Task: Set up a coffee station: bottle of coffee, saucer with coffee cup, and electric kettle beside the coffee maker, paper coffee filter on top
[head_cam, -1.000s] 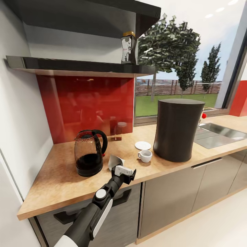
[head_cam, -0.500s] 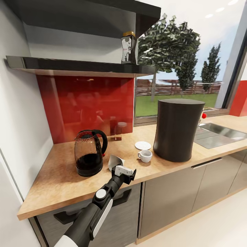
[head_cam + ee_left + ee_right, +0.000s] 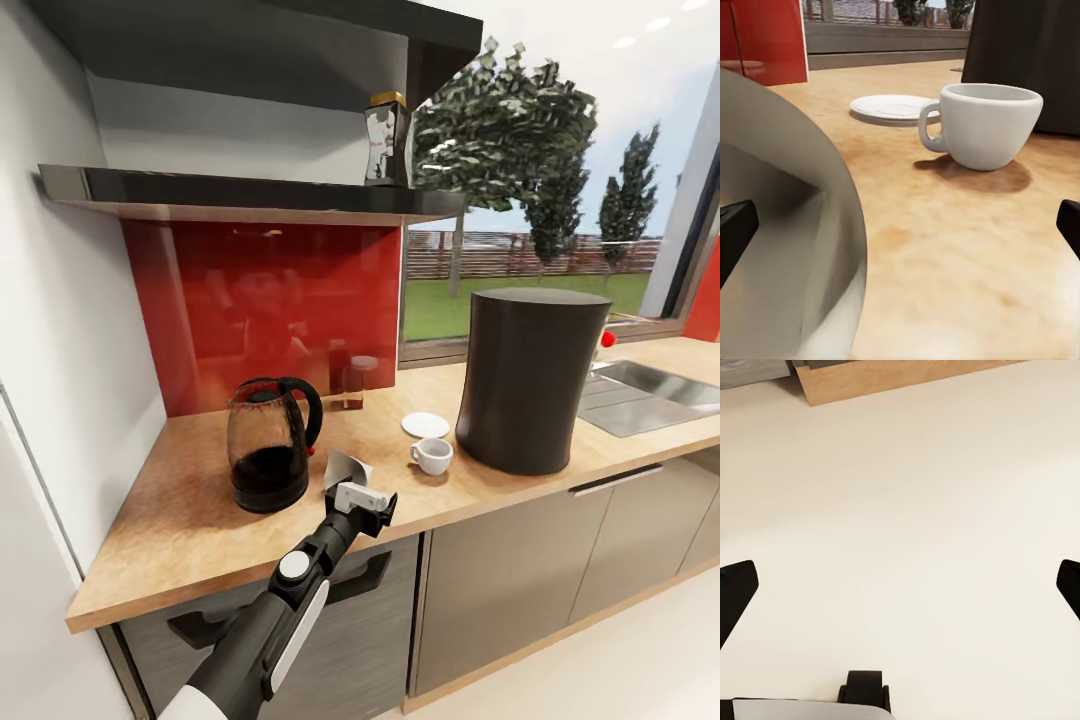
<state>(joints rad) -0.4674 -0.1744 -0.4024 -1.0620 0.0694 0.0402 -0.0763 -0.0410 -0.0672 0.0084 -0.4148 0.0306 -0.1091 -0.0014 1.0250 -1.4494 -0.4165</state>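
white paper coffee filter (image 3: 345, 469) before wide-open, empty left end effector (image 3: 360, 497); coffee cup (image 3: 433, 455), saucer (image 3: 425, 424) beyond

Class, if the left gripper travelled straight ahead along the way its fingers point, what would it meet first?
Probably the paper coffee filter, right at the open left gripper; past it stands the coffee cup, though depth is uncertain.

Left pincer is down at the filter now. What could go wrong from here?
1. The filter is thin and stands on edge beside the open left pincer; closing may crumple it or push it away.
2. The cup sits close ahead, off the saucer; pushing forward could knock it.
3. The kettle stands just beside the arm; a sideways swing while lifting toward the coffee maker could clip it.
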